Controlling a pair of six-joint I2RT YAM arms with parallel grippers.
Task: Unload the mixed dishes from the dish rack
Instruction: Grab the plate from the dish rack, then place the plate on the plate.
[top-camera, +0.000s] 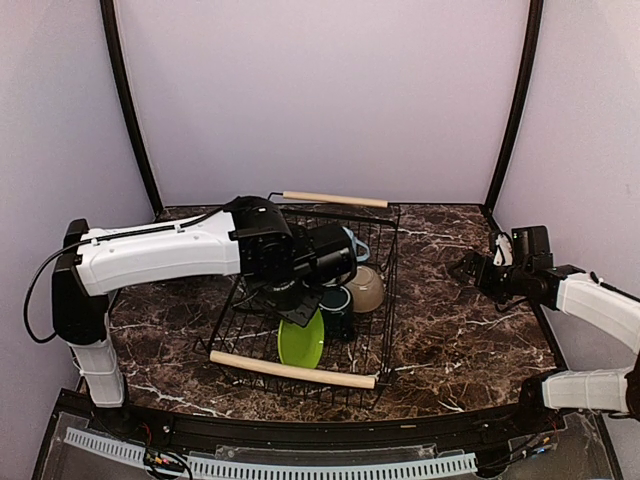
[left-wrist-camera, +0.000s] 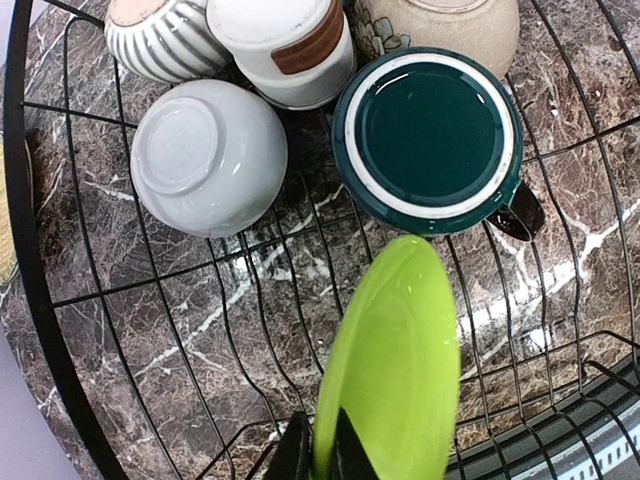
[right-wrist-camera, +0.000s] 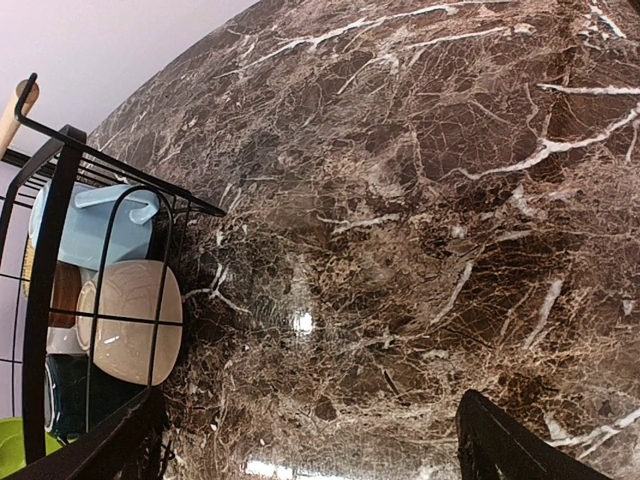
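Green plate (left-wrist-camera: 395, 360) is seen standing on edge at the near end of the dish rack (top-camera: 290, 371). Its near rim is pinched by the clenched left gripper (left-wrist-camera: 322, 455), and its long axis runs straight away from the fingers. The right gripper (top-camera: 476, 268) is held spread, well outside the rack.

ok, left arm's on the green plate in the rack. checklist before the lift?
1. Left pincer shut on green plate rim: ok.
2. Grip depth on the rim: cannot tell, only the fingertips show.
3. Plate apart from dark-teal mug: cannot tell, they overlap in the left wrist view.
4. Dish rack open above the plate: ok.
5. Right pincer open, over the table, away from the rack: ok.
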